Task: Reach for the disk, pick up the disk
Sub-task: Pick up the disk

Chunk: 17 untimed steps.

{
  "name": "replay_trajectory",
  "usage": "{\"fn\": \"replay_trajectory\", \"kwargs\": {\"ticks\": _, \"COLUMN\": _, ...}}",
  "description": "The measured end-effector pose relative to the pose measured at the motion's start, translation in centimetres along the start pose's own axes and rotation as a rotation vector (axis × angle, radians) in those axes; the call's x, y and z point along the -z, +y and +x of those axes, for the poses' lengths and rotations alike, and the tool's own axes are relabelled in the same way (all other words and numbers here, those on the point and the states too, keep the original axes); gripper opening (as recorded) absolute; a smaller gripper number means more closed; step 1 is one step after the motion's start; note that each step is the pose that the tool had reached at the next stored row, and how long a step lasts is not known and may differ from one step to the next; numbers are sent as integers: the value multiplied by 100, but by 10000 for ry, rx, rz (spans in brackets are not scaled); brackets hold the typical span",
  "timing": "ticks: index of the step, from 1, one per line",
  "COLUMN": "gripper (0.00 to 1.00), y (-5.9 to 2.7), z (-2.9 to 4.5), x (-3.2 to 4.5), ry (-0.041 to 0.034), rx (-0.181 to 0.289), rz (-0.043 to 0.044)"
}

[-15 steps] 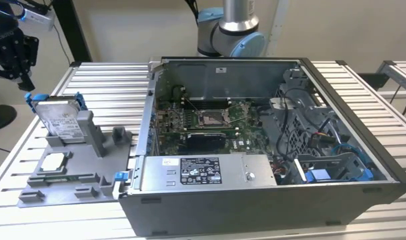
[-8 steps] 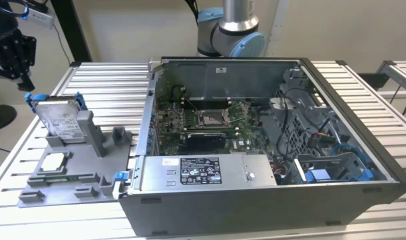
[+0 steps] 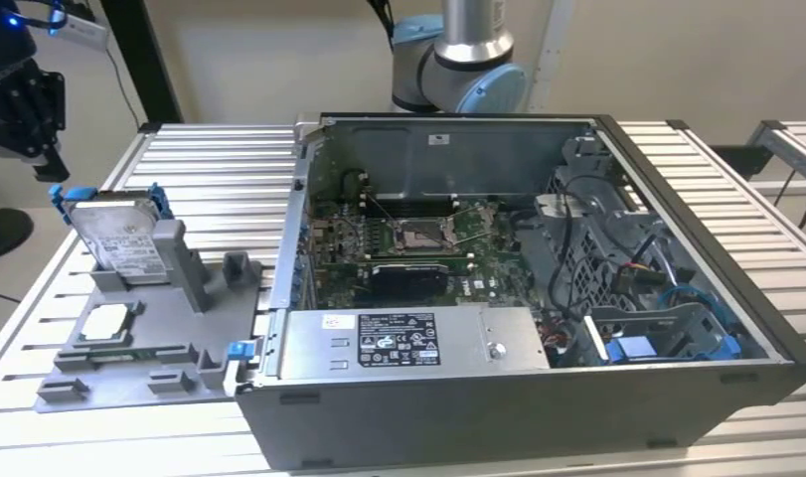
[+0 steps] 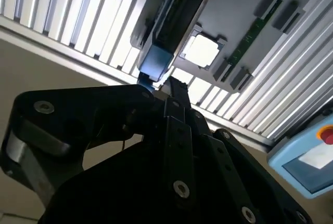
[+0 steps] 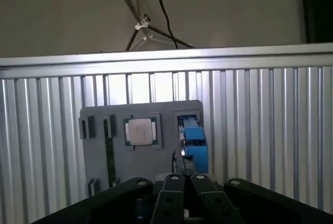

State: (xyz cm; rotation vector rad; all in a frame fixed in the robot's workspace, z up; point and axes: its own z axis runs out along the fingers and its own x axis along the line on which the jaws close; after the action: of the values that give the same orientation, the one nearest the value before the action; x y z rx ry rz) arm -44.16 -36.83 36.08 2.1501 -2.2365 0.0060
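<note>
Step in hand: the reach, grasp not yet made.
- Pincer [image 3: 45, 159]: one, fingers closed together, empty. In the exterior view it hangs at eleven o'clock of the disk, apart from it.
- Disk [image 3: 111, 237]: one, upright in the grey fixture [image 3: 177, 288], on the bench [image 3: 217, 159], at nine o'clock of the computer case [image 3: 509, 417].
- Chip [image 3: 107, 320]: one.
- Judged need: fingers spread, then lined up over the disk's top edge.

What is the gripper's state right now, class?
Gripper: closed, holding nothing; the disk stands apart from it in the grey holder.

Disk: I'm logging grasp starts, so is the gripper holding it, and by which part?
Nothing is held. The gripper hangs above the disk, apart from it; the disk stands upright in the grey holder.
</note>
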Motion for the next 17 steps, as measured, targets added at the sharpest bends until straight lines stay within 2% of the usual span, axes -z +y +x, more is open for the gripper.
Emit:
{"fn": "replay_trajectory", "kwargs": {"ticks": 4, "gripper": 0, "y": 0, "z": 0, "x": -3, "ry": 6, "rx": 414, "rz": 144}}
{"fn": "replay_trajectory", "kwargs": {"ticks": 6, "gripper": 0, "y": 0, "z": 0, "x": -4, "ry": 6, "rx": 497, "rz": 249}}
{"fn": "replay_trajectory", "kwargs": {"ticks": 8, "gripper": 0, "y": -1, "z": 0, "x": -5, "ry": 6, "rx": 503, "rz": 310}}
{"fn": "replay_trajectory", "kwargs": {"ticks": 17, "gripper": 0, "y": 0, "z": 0, "x": -6, "ry": 0, "rx": 512, "rz": 317}}
